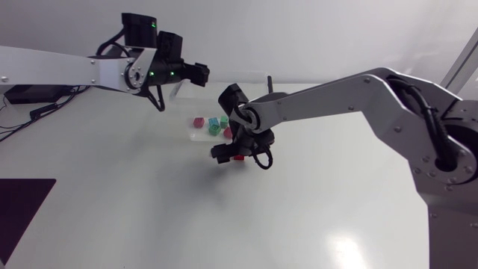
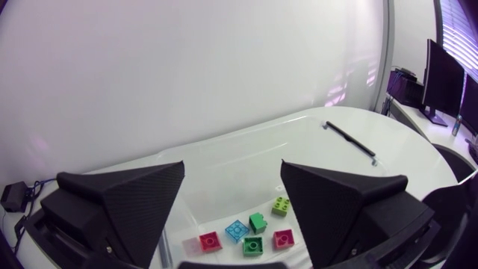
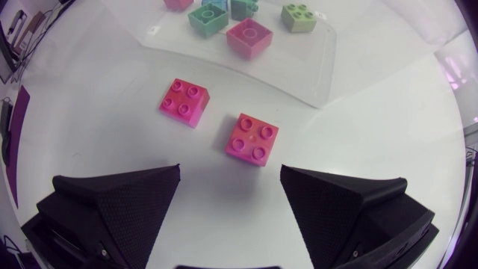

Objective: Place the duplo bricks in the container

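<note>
A clear shallow container (image 1: 196, 135) sits mid-table with several duplo bricks in it, pink (image 2: 210, 241), blue (image 2: 237, 231), green (image 2: 252, 246) and lime (image 2: 281, 205). My left gripper (image 1: 200, 72) hangs high above it, open and empty (image 2: 233, 179). Two bricks lie on the table just outside the container's near wall (image 3: 299, 67): a pink one (image 3: 184, 101) and a red one (image 3: 253, 137). My right gripper (image 3: 230, 175) hovers open over them, the red brick (image 1: 238, 158) just ahead of its fingers and touching neither.
A thin black handle runs along the container's right end. A dark mat (image 1: 22, 205) covers the front left corner. My right arm (image 1: 336, 97) stretches across the right half of the table.
</note>
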